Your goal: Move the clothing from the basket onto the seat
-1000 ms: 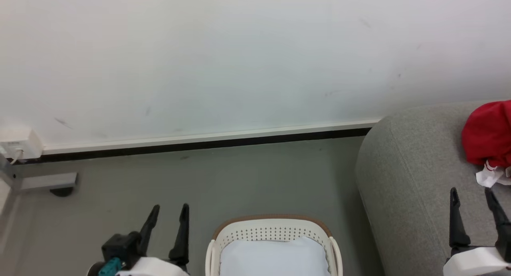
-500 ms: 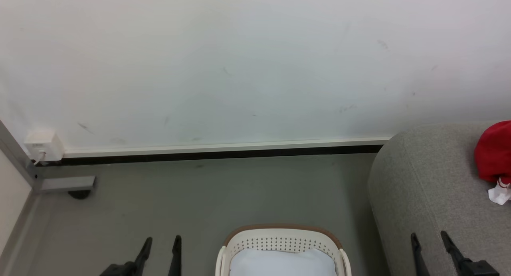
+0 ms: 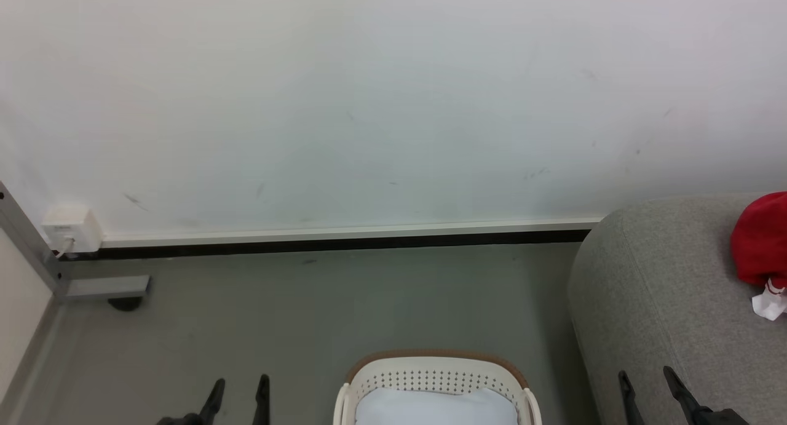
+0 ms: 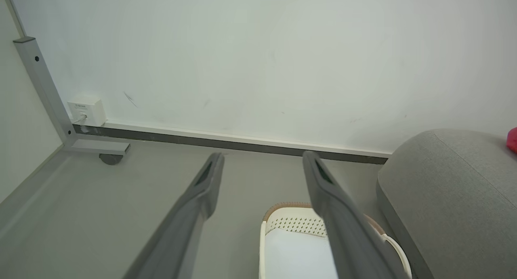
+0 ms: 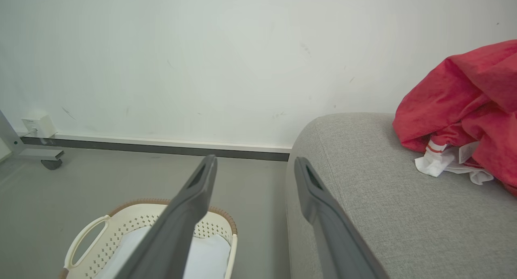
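While the red garment [image 3: 762, 237] lay bunched on the sofa [image 3: 664, 302], the left claw [image 3: 242, 381] and right claw [image 3: 645, 373] hung spread and empty, flanking the basket [image 3: 430, 355].

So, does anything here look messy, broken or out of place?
Nothing broken or spilled. The red clothing lies crumpled on the grey seat, white trim and tag poking out. The basket stands upright with a pale cloth inside. The wall has faint scuff marks.
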Robot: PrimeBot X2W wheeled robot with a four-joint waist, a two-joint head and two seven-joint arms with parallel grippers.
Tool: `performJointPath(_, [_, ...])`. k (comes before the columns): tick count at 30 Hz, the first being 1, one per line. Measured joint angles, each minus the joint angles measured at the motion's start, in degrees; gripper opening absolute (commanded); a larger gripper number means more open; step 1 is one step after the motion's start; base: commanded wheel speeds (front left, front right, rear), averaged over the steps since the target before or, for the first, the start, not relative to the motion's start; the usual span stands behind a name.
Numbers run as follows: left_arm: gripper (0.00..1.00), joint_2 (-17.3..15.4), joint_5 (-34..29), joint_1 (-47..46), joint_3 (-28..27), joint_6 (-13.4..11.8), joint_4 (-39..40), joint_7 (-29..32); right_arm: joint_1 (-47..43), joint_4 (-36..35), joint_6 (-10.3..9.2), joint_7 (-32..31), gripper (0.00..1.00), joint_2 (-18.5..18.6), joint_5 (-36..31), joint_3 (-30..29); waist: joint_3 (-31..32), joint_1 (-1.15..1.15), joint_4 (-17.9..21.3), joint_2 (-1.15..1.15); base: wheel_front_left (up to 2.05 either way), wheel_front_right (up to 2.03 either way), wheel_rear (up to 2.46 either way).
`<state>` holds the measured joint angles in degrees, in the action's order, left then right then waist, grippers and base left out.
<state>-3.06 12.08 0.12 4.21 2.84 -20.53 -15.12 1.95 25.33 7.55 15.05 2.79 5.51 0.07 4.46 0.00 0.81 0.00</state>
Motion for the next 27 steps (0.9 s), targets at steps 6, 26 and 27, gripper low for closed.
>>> performJointPath(6, [1.0, 0.2, 0.0, -0.2, -0.3, 0.2, -1.0, 0.0, 0.3, 0.3, 0.0, 0.0, 1.0, 0.0, 0.4, 0.0, 0.0, 0.0, -0.4, 0.0, 0.0, 0.0, 0.0])
performJointPath(26, [0.0, 0.6, 8.8, 0.9, -0.6, 0.5, -4.1, 2.8, -0.6, 2.3, 0.01, -3.0, 0.0, -0.7, 9.5, -0.7, -0.3, 0.0, -0.9, 0.0, 0.0, 0.0, 0.0])
performJointPath(27, [0.0, 0.6, 10.0, 0.9, -0.7, 0.7, -3.8, 3.0, -0.6, 2.1, 0.01, -3.4, 0.0, -0.7, 10.6, -0.7, -0.4, 0.0, -0.9, 0.0, 0.0, 0.0, 0.0])
